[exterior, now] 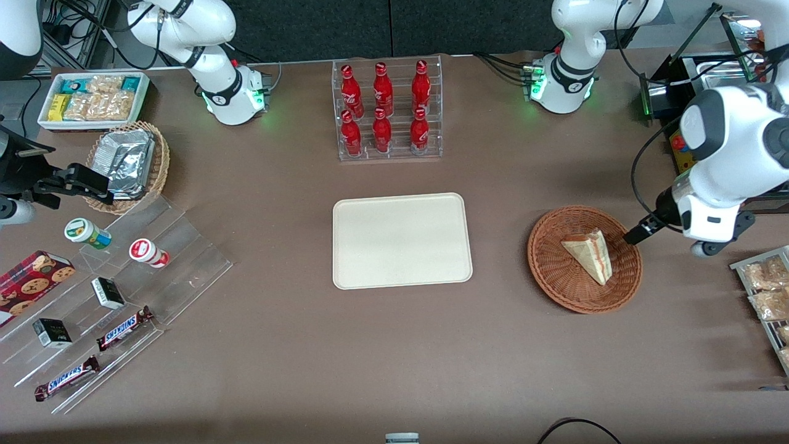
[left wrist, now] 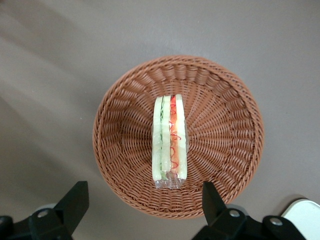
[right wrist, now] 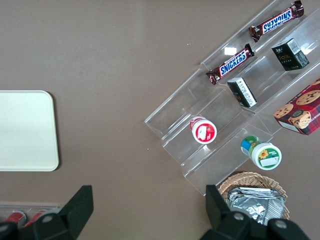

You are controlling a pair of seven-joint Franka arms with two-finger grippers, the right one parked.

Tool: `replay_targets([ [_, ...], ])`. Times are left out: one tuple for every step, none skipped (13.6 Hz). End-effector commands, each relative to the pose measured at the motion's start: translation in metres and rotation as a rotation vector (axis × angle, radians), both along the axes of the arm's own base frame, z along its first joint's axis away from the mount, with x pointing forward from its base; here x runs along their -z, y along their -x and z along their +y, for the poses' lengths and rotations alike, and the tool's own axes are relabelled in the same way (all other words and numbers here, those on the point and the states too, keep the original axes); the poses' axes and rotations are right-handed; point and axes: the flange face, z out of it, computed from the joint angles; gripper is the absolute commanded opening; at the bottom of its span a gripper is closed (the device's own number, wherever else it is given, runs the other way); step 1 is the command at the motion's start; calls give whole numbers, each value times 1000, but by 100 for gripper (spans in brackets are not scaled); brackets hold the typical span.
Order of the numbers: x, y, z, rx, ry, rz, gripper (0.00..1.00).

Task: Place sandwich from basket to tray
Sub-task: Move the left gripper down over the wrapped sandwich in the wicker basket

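The sandwich [exterior: 588,253] is a pale bread wedge with red and green filling, lying in the round reddish-brown basket [exterior: 548,271]. The cream tray [exterior: 402,240] lies flat at the table's middle, beside the basket toward the parked arm's end. My left gripper [exterior: 635,235] hovers at the basket's rim on the working arm's end, open and empty. In the left wrist view the sandwich [left wrist: 170,142] shows its cut edge in the basket [left wrist: 225,130]. The gripper [left wrist: 144,205] has its black fingers [left wrist: 75,202] spread wide over the basket's rim. The tray also shows in the right wrist view [right wrist: 25,130].
A clear rack of red bottles [exterior: 387,111] stands farther from the camera than the tray. A rack of snack packets [exterior: 764,296] lies at the working arm's end. Clear steps with snacks [exterior: 111,296], a tan foil basket [exterior: 129,163] and a white bin [exterior: 92,98] lie toward the parked arm's end.
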Motion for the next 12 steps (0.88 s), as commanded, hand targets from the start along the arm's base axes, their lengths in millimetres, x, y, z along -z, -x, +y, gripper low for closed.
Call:
replay_targets([
  [18,-2,-18,7,-12,-5,100],
  [26,-1,-21,1,-12,-17,100],
  [37,3,-24,-4,-12,-29,100],
  [47,8,-28,-6,-11,-46,100],
  [55,10,-30,-18,-11,-62,100],
  [65,12,-39,-17,-9,-72,100],
  [71,11,-43,-20,-9,-70,100],
  [75,11,-43,-22,-9,-68,100],
  [80,10,-43,-26,-8,-71,100],
  [84,11,-43,-26,-7,-79,100],
  [90,12,-43,-24,-8,-85,100],
  [93,12,-43,-24,-8,-94,100],
])
